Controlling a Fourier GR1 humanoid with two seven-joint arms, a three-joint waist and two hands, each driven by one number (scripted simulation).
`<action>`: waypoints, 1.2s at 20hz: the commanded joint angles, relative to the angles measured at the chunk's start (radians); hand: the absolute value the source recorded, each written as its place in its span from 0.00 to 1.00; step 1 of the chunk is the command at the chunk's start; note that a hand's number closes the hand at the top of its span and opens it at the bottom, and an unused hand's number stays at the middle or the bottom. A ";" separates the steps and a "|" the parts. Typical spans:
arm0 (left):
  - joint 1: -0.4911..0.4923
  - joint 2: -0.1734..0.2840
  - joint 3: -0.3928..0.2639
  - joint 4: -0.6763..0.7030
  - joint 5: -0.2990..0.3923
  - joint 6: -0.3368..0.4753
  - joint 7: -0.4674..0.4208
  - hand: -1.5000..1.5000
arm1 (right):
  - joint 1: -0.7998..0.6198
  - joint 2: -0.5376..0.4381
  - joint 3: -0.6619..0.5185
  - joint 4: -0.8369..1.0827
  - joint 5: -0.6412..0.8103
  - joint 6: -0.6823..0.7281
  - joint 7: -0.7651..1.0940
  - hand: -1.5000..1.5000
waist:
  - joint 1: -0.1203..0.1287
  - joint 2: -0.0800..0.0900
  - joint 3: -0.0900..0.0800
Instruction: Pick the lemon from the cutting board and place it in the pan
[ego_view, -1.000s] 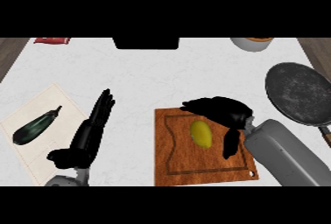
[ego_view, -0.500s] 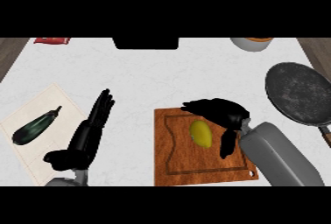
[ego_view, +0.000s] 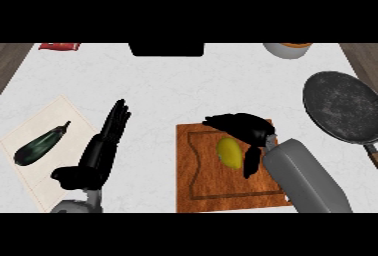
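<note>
Right hand cupped over the lemon on the cutting board

The lemon (ego_view: 229, 152) lies on the cutting board (ego_view: 199, 185), long axis running toward and away from the robot, just left of the right hand (ego_view: 244, 127), whose fingers arch over its far end and thumb hangs beside it, not visibly closed on it. The pan (ego_view: 347, 107) sits further right; the left hand (ego_view: 103, 145) rests open.

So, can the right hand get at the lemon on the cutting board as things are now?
Probably yes. The right hand is already over the cutting board, its fingers and thumb curved beside the lemon, and nothing lies between them.
</note>
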 joint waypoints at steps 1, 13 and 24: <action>0.058 -0.008 -0.023 -0.064 -0.019 -0.007 0.009 0.50 | -0.019 0.093 0.013 0.079 0.078 -0.051 0.055 0.00 | 0.004 0.000 0.000; -0.031 0.000 0.067 0.018 0.009 -0.073 0.023 0.50 | -0.086 0.093 0.046 0.286 0.257 -0.163 -0.175 1.00 | 0.003 0.001 0.000; 0.002 -0.030 0.065 0.010 -0.036 -0.037 -0.015 0.50 | -0.005 0.107 -0.147 0.187 0.249 -0.333 0.002 1.00 | -0.023 -0.005 -0.001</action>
